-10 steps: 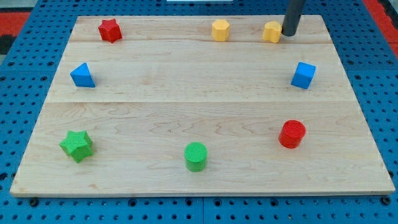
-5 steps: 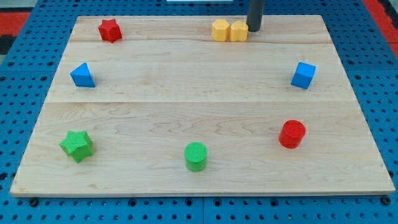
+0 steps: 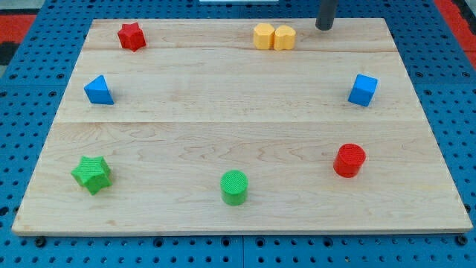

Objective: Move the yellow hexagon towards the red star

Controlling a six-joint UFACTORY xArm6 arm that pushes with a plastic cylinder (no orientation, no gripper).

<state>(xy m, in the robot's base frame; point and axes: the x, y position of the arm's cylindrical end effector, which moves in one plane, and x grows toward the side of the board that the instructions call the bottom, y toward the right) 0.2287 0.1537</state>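
Two yellow blocks sit side by side near the view's top edge of the wooden board (image 3: 223, 112). The left one (image 3: 263, 36) looks like a hexagon. The right one (image 3: 284, 37) touches it, and its shape is unclear. The red star (image 3: 131, 35) lies at the view's top left, well to the left of the yellow pair. My tip (image 3: 324, 27) stands to the right of the yellow pair, a little nearer the top edge, apart from both blocks.
A blue triangular block (image 3: 98, 90) lies at the left and a blue cube (image 3: 363, 89) at the right. A green star (image 3: 91, 174), a green cylinder (image 3: 234, 186) and a red cylinder (image 3: 349, 160) sit along the view's bottom part.
My tip pushed the right yellow block leftwards until it met the left yellow block. The tip then drew back to the right and slightly upwards, off the block.
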